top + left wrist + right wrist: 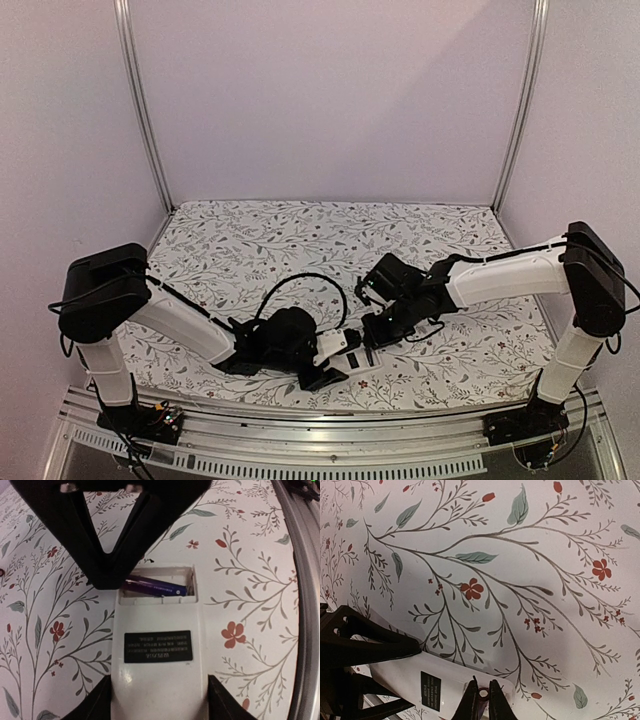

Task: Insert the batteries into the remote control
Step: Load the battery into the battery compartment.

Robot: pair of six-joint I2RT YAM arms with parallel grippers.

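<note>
Top view, remote: the small flat white rectangular plastic remote control (355,358) lies on the flower-printed tablecloth (250,240) near the front edge, its near end between the fingers of my left gripper (338,364)
Top view, right side: my right gripper (372,338) is down at the remote control's far end
Left wrist, grip: my left gripper grasps the remote control, a black finger (95,705) against each long side, plain back facing up
Left wrist, slot: the open white battery slot (189,580) holds one thin dark purple-black cylindrical battery (157,586), lying across it, slightly tilted; its left end is hidden under a finger of my right gripper
Left wrist, label: a black label with white print (157,646) sits just below the slot
Right wrist, grip: my right gripper is clenched on the battery, seen end-on as a small ring between the fingertips, at the remote control's white edge
Right wrist, left edge: my left gripper's black frame rests against the remote control
Only one view: the slot's inside shows from the left wrist alone, the pinch from the right wrist alone; from the top both are too small to tell
</note>
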